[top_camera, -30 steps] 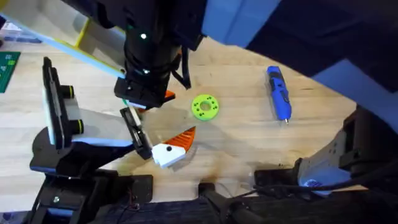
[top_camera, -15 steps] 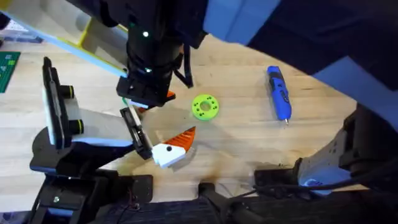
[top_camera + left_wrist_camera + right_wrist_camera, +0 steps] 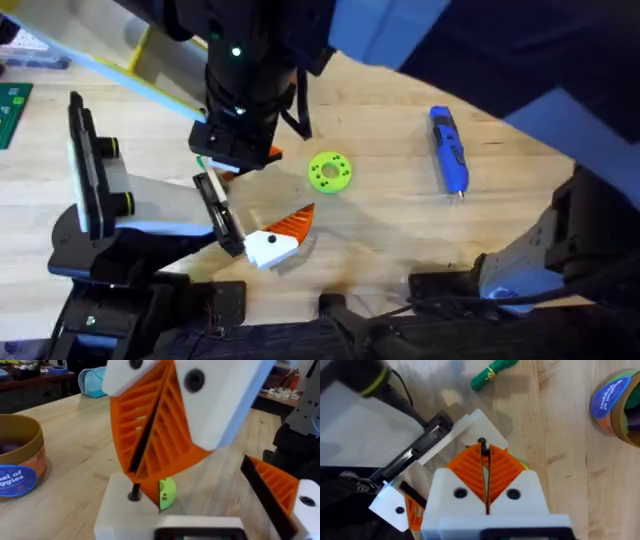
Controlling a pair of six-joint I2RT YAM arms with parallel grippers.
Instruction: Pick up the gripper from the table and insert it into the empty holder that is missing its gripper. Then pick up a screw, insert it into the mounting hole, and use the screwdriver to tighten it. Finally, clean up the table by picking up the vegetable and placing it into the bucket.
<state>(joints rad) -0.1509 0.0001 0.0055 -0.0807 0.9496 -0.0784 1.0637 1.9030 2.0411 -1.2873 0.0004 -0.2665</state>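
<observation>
**A:** What could go wrong here?

**B:** My right gripper (image 3: pixel 484 455) pinches the screw (image 3: pixel 482 442) by the pad tips alone. I judge it could tip or slip out as it meets the white block (image 3: pixel 122 510) and miss the hole.

**A:** How are you posed?

**B:** I reach across to the overhead view's upper left-centre, pointing down over the holder (image 3: pixel 213 205).

**A:** And the gripper to mount?

**B:** The gripper (image 3: pixel 268 247) lies at the holder's upper end, under my right gripper.
</observation>
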